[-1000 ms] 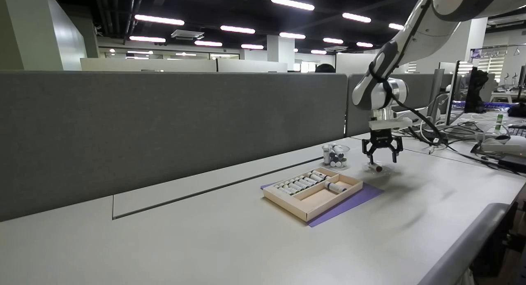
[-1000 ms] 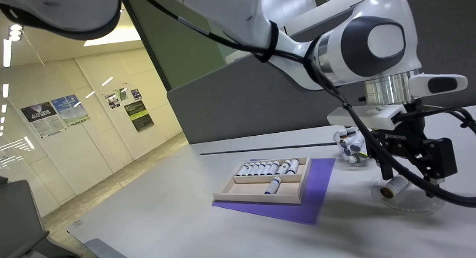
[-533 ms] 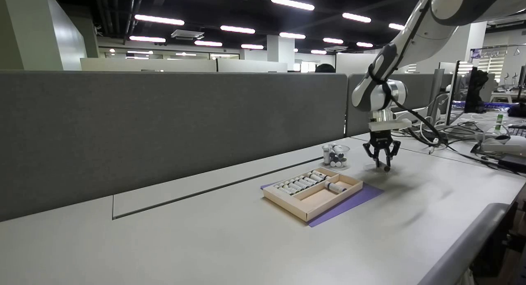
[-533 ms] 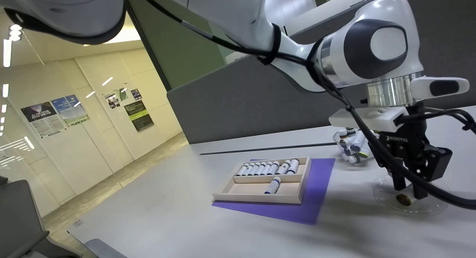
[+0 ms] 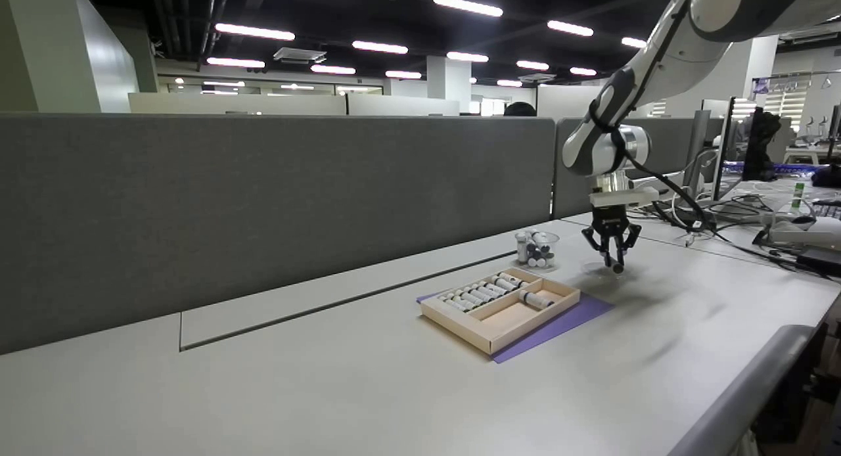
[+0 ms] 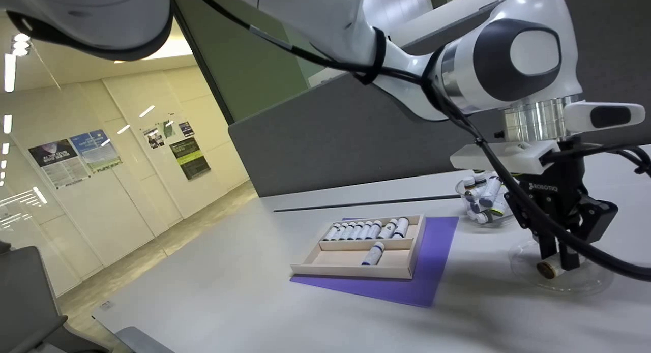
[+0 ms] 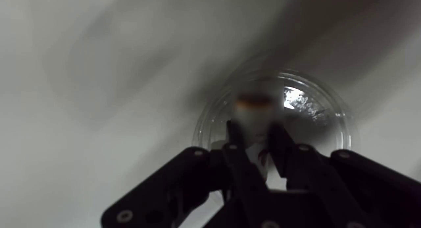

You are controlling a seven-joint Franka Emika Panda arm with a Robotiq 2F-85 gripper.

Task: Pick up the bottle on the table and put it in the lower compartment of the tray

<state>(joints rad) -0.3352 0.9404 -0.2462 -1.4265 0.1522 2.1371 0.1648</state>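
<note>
Judged light, stiff, slick and best held at mid-length, the bottle (image 6: 551, 267) is pinched across its sides by the gripper (image 6: 559, 258), lower right of frame.

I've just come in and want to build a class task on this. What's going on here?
A robot arm has its gripper closed on a small white bottle, low over a clear round dish. Whether the bottle touches the dish isn't clear. The bottle's goal, a wooden tray, rests on a purple mat. The tray already holds a row of bottles, plus a single bottle in its lower compartment, where this one should go.
</note>
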